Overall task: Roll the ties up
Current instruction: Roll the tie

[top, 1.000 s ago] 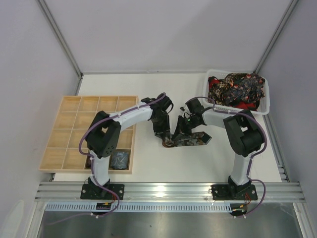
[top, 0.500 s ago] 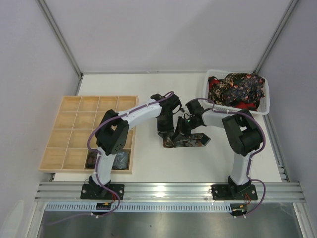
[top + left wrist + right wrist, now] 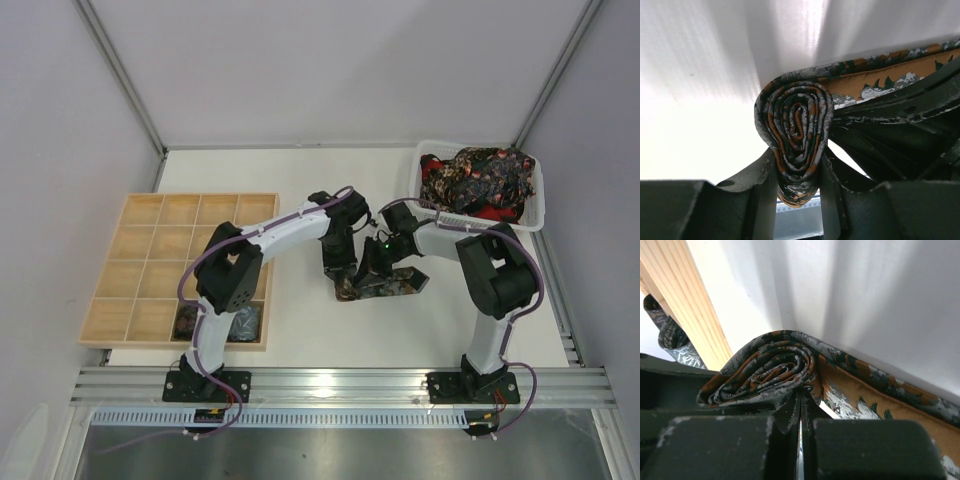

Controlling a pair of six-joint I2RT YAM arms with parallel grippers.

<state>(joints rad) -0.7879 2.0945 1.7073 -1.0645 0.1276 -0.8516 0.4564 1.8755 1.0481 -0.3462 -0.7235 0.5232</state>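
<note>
At the left, a pale wooden tray (image 3: 128, 206) with a grid of compartments is lying on the white table (image 3: 300, 335). Two dark rolled ties (image 3: 243, 322) are sitting in its near row, in the two compartments at the right end.

The left arm (image 3: 285, 228) is reaching from its base away and to the right, across the tray corner, and its wrist is bending down to the middle of the table. The left gripper (image 3: 797, 197) is standing partly open and is squeezing the lower part of a tight coil between its two black fingers (image 3: 765, 192). This coil is the rolled end of a tie (image 3: 795, 132), grey and dark green with orange-brown stripes, and it is wound in a clear spiral. The loose part, with an orange-brown back side, is running away to the right, flat on the table (image 3: 392, 285).

The right gripper (image 3: 800, 432) is meeting the same coil from the other side. Its fingers are closed together, and the tips are pinching the edge of the tie right beside the coil. The right arm (image 3: 445, 240) is bending left from its base, low over the table.

At the far right, a white basket (image 3: 541, 205) is holding a pile of ties (image 3: 478, 178), dark with red and orange.
</note>
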